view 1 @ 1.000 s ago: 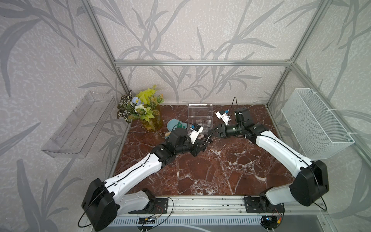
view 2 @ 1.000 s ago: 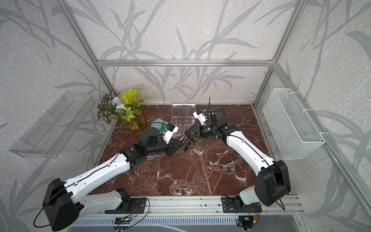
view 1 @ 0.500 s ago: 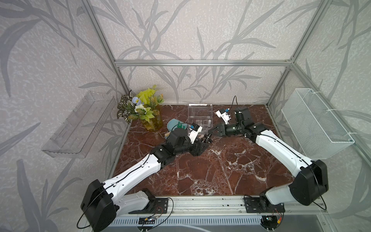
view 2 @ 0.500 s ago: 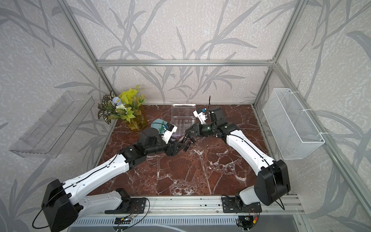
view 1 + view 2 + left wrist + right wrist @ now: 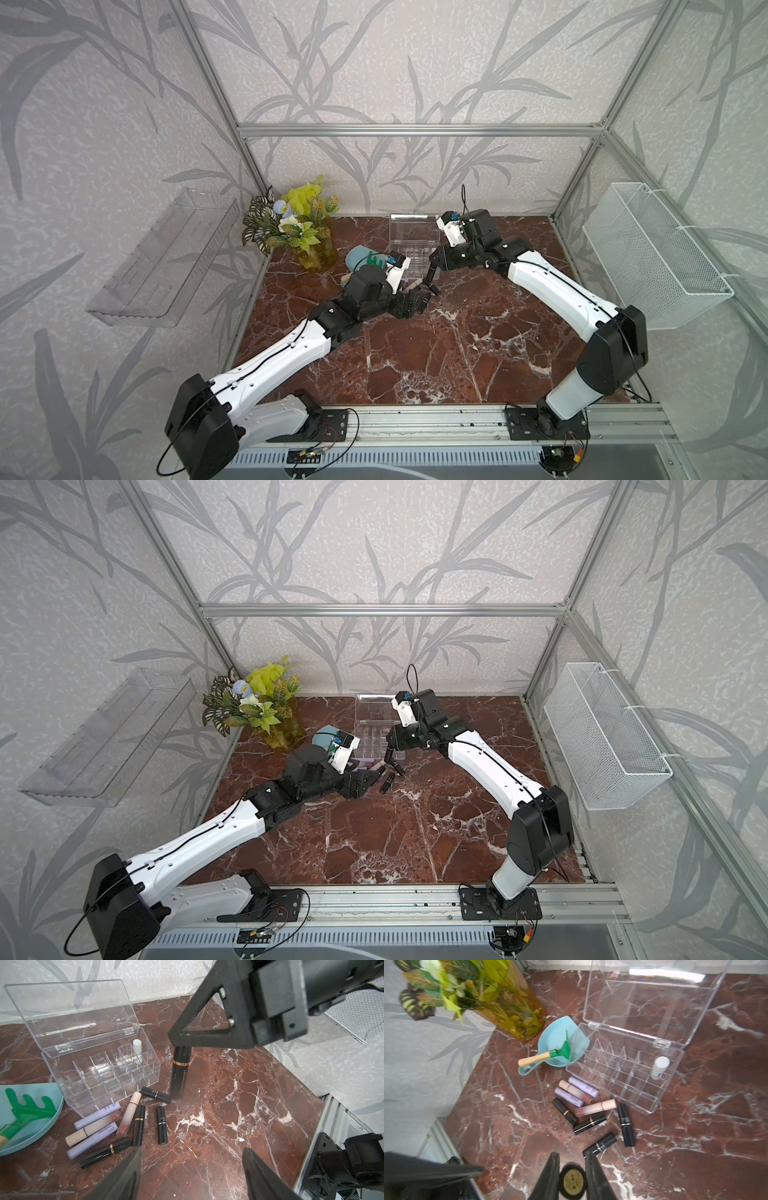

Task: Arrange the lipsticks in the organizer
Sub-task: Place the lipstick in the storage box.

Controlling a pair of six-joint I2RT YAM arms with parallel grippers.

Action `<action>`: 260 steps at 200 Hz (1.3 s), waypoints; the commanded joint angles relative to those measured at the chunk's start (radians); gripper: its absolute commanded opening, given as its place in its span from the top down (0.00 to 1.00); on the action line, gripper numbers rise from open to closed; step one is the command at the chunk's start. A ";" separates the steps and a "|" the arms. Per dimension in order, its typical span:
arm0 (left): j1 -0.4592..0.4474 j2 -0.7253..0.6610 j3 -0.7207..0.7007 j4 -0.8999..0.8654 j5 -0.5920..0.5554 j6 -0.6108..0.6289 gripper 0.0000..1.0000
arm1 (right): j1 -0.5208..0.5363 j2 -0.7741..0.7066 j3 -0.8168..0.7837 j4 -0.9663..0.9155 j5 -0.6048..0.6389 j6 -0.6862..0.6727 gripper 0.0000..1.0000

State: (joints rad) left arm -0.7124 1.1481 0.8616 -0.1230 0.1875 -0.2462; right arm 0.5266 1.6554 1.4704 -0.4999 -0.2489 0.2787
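Note:
The clear organizer (image 5: 409,253) (image 5: 104,1076) (image 5: 623,1076) stands open, lid tipped back, with one white lipstick (image 5: 137,1050) (image 5: 660,1067) upright in a corner compartment. My right gripper (image 5: 572,1155) (image 5: 433,266) is shut on a black, gold-banded lipstick (image 5: 180,1072) (image 5: 572,1181), held upright beside the organizer's front corner with its lower end well above the table. Several loose lipsticks (image 5: 124,1124) (image 5: 583,1101), purple, pink and black, lie in front of the organizer. My left gripper (image 5: 192,1150) (image 5: 419,301) is open and empty, high beside them.
A teal bowl (image 5: 560,1028) holding a green rake (image 5: 542,1056) sits against the organizer's left side. A vase of plants (image 5: 299,232) stands at the back left. A wire basket (image 5: 648,257) hangs on the right wall, and a clear tray (image 5: 166,257) on the left wall.
My left gripper has opened wide. The right gripper has closed on the black lipstick, which now hangs from it alone.

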 commanded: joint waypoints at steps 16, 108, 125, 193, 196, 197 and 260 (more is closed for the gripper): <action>0.001 -0.001 -0.010 -0.032 -0.048 0.012 0.22 | 0.000 0.079 0.070 0.095 0.189 -0.085 0.83; 0.009 0.049 -0.038 0.004 -0.038 0.021 0.23 | -0.007 0.310 0.238 0.216 0.256 -0.145 0.83; 0.014 0.067 -0.055 0.039 -0.042 0.020 0.23 | -0.012 0.336 0.250 0.232 0.262 -0.148 0.83; 0.069 0.161 -0.086 0.134 -0.054 -0.018 0.26 | -0.032 0.407 0.268 0.304 0.272 -0.152 0.83; 0.071 0.163 -0.087 0.133 -0.053 -0.018 0.27 | -0.034 0.410 0.268 0.306 0.271 -0.151 0.83; 0.072 0.163 -0.087 0.133 -0.053 -0.018 0.27 | -0.033 0.411 0.268 0.308 0.271 -0.150 0.83; 0.108 0.181 -0.091 0.149 -0.003 -0.041 0.27 | -0.040 0.460 0.277 0.354 0.260 -0.130 0.83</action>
State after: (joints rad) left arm -0.6109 1.3231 0.7822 -0.0006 0.1635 -0.2745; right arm 0.4904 2.0960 1.7199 -0.1860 0.0082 0.1383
